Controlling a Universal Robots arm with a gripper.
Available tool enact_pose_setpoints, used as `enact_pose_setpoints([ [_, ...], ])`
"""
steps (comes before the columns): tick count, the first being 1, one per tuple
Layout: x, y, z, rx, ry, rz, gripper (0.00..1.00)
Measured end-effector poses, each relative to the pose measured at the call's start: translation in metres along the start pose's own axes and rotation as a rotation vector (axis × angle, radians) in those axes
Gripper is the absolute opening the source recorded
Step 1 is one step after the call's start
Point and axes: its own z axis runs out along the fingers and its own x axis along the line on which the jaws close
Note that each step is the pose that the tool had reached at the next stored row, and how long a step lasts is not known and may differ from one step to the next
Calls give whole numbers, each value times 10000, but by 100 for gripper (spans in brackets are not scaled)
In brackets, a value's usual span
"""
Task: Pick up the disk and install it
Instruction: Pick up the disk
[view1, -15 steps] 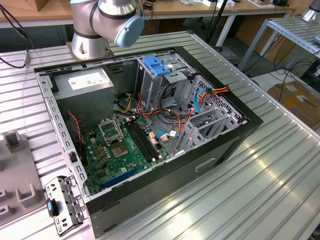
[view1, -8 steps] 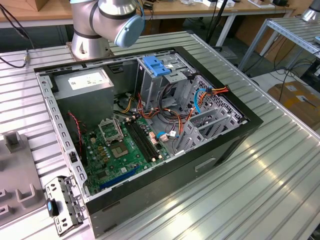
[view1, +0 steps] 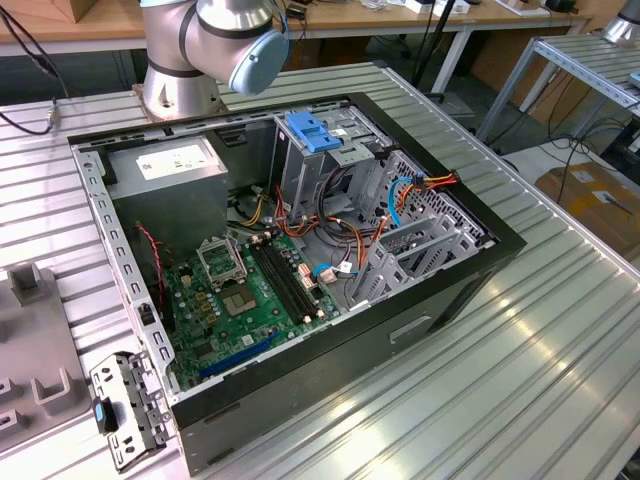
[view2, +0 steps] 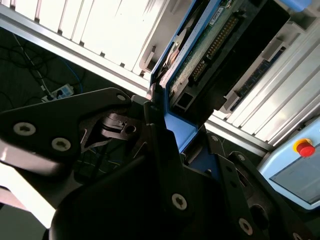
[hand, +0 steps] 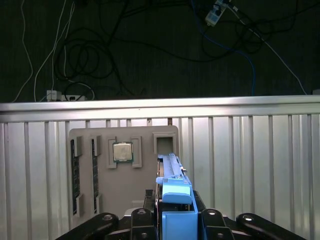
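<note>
Claw state: the gripper (hand: 176, 220), black bolted metal, is clenched on the disk (hand: 172, 172) in both wrist views.
Disk position: in the gripper, edge-on over a grey tray (hand: 125, 195).
Disk build: glossy blue plastic rails, with a green circuit board (view2: 200, 50) showing in the second wrist view.
Tray: matte and moulded, with a square metal-capped processor (hand: 122, 152).
Surface: ribbed aluminium table (hand: 250, 165).
Room: dark floor, tangled cables (hand: 85, 55).
Exterior view: open black computer case (view1: 450, 290), green motherboard (view1: 240, 300).

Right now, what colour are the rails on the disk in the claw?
Bright blue. The disk shows it best in the first wrist view.
</note>
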Motion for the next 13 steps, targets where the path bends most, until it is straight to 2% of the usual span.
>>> enact_pose_setpoints([
  [13,0,-20,-47,-8,0,2,37],
])
